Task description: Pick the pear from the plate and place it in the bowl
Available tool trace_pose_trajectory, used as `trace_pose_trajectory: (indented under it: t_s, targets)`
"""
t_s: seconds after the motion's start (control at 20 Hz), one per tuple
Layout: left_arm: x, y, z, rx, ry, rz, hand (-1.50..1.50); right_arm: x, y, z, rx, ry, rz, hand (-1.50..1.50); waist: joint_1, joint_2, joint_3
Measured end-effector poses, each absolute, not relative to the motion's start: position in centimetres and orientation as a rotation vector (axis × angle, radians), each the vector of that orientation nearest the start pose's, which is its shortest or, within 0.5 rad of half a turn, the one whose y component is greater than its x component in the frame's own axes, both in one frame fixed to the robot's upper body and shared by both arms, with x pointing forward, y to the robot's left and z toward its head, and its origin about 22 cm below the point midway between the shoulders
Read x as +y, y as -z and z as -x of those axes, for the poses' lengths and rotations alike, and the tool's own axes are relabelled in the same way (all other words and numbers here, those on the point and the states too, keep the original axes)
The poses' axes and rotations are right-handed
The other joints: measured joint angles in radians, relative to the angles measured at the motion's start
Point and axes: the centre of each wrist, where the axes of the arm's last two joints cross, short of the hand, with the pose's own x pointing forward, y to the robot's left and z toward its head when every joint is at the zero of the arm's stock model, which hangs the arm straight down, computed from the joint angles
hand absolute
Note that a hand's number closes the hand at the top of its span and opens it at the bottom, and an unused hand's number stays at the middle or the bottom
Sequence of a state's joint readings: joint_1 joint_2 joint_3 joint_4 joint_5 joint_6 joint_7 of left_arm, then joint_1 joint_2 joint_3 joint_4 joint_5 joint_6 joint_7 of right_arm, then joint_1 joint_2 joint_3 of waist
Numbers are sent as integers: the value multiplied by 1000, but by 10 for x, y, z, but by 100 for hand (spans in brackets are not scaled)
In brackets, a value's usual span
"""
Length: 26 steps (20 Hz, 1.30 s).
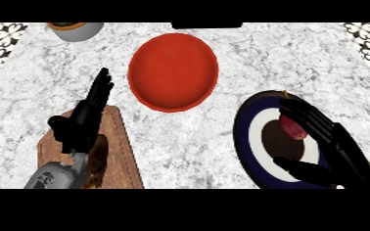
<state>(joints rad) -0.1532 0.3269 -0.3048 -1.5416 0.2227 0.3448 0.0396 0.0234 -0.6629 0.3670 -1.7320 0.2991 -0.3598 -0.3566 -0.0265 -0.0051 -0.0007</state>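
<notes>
The pear (pixel 292 127) lies on the dark blue plate (pixel 245 127) at the counter's right, its long axis running up and down the view (stem toward the far edge). The right hand (pixel 325 142) arches over it, fingers and thumb apart, not closed on it. The red bowl (pixel 173 72) sits well apart, up-left. The left hand (pixel 85 117) rests unclenched above a wooden board (pixel 123 151).

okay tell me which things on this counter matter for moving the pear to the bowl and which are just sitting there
Part of the job: pear, dark blue plate under it, red bowl, right hand over the plate.

Just there: wooden board, grey pot at the far left, left hand resting open.
</notes>
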Motion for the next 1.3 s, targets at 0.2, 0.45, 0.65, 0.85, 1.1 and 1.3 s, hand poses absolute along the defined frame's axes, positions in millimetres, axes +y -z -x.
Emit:
trace_pose_trajectory:
  t_s: [0.2,0.45,0.65,0.85,1.1,1.3]
  targets:
    - [220,-34,-268,-1582,97,-83,0,-276,-74,-210,-1975,-961,714,-150,8,0,-1]
    - [223,-30,-271,-1586,101,-77,0,-256,-104,-200,-1847,-981,818,-150,16,2,-1]
    - [221,-29,-274,-1592,106,-70,0,-249,-116,-204,-1688,-1000,861,-150,22,4,-1]
    - [219,-26,-275,-1596,111,-70,0,-245,-124,-212,-1515,-1035,896,-150,28,5,-1]
    - [222,-29,-271,-1596,111,-60,0,-251,-117,-227,-1350,-1061,918,-150,30,5,0]
    - [220,-29,-277,-1596,113,-66,0,-257,-117,-232,-1298,-1075,905,-150,27,5,0]
